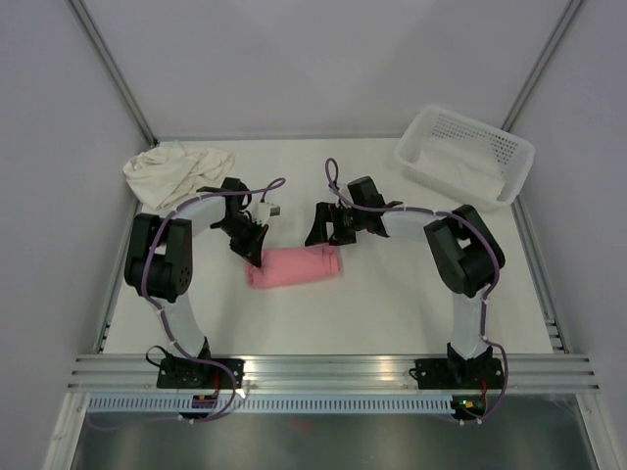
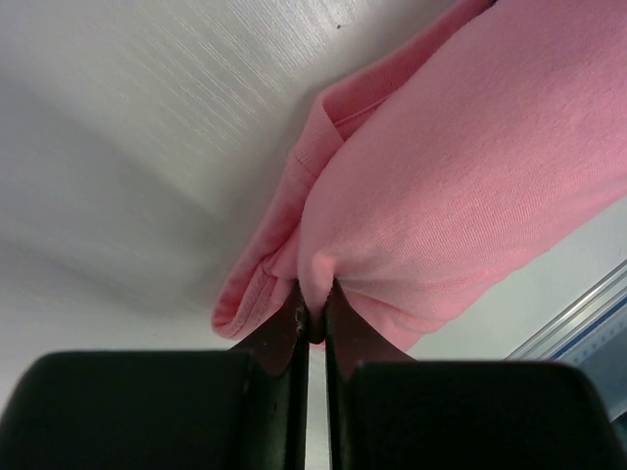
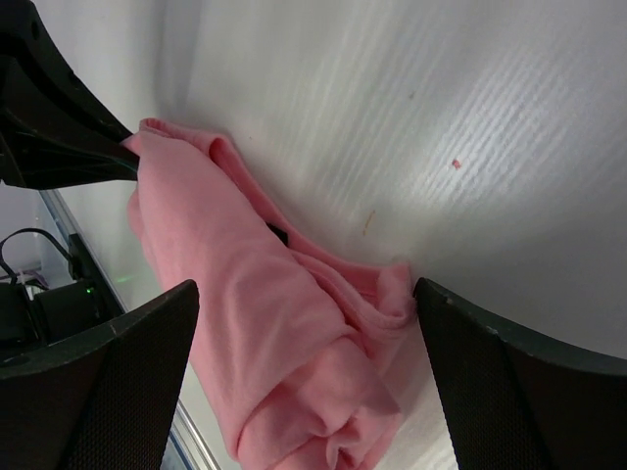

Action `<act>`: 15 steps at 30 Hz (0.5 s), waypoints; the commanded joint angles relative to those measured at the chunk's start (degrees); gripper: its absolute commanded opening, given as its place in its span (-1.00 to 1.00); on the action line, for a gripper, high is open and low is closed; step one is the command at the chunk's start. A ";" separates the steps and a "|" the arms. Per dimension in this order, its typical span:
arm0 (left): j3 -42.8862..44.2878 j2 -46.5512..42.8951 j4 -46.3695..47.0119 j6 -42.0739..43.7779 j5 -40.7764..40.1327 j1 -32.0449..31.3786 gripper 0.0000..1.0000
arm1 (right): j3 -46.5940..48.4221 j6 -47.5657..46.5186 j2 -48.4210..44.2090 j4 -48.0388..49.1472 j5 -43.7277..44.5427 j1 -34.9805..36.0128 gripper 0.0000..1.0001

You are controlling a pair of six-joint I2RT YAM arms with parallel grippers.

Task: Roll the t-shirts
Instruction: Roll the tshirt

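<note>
Two t-shirts: one pink [image 1: 294, 266] at centre, one cream [image 1: 176, 168] at ten o'clock. One basket [image 1: 480, 129] at two o'clock. Two arms: left [image 1: 167, 264], right [image 1: 460, 255].

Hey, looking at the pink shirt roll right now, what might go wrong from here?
1. The left gripper is shut on only a small fold at one end of the pink t-shirt. If it lifts or pulls away without opening, it would likely drag that end and loosen the roll.
2. The right gripper stands open around the other end, where loose layers show. Nothing pins that end, so it may spring apart.
</note>
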 commanded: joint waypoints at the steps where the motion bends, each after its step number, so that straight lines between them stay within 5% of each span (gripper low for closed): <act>1: 1.21 2.45 3.82 4.33 -7.49 -0.09 -0.83 | 3.44 -2.65 5.12 -4.48 -1.14 0.28 0.96; 15: 5.68 4.11 3.21 7.14 -10.49 -1.06 -0.81 | 16.98 -7.23 14.89 -12.59 -4.65 3.18 0.91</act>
